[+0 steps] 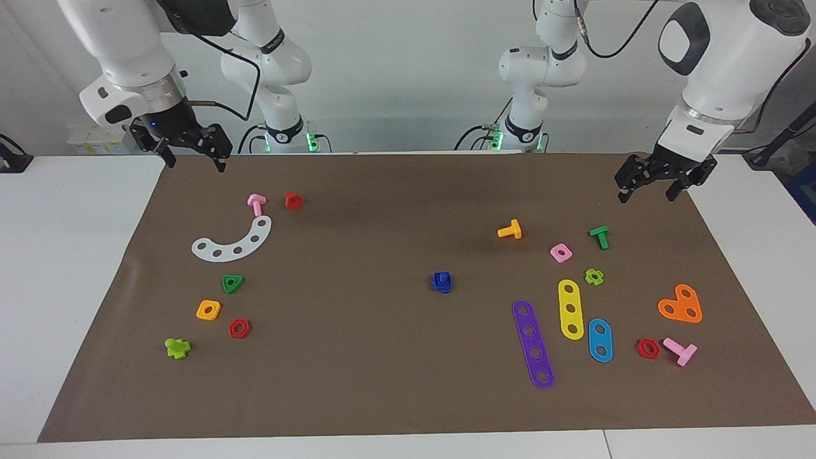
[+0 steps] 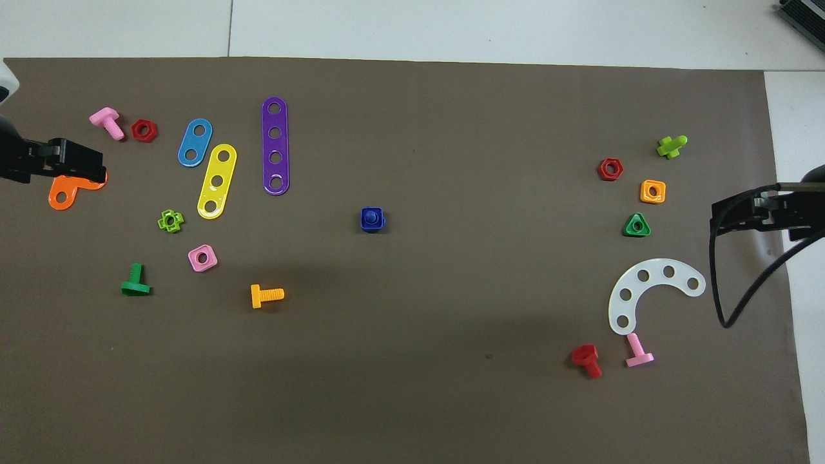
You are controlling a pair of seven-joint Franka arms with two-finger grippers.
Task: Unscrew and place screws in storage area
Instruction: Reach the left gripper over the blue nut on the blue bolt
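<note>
The screws show as one blue piece (image 1: 441, 281) (image 2: 372, 219) in the middle of the brown mat (image 1: 357, 382): a blue bolt sitting in its blue rounded-square nut. Nothing touches it. My left gripper (image 1: 647, 194) (image 2: 97, 169) hangs open and empty in the air over the left arm's end of the mat. My right gripper (image 1: 196, 164) (image 2: 714, 219) hangs open and empty over the right arm's end. Both are well away from the blue piece. The storage area is out of view.
Toward the left arm's end lie purple (image 2: 275, 145), yellow (image 2: 216, 181) and blue (image 2: 194, 142) strips, an orange heart plate (image 1: 681, 305), and orange (image 1: 510, 230), green and pink bolts. Toward the right arm's end lie a white arc (image 2: 651, 290), a green triangular nut (image 2: 637, 225) and several other nuts and bolts.
</note>
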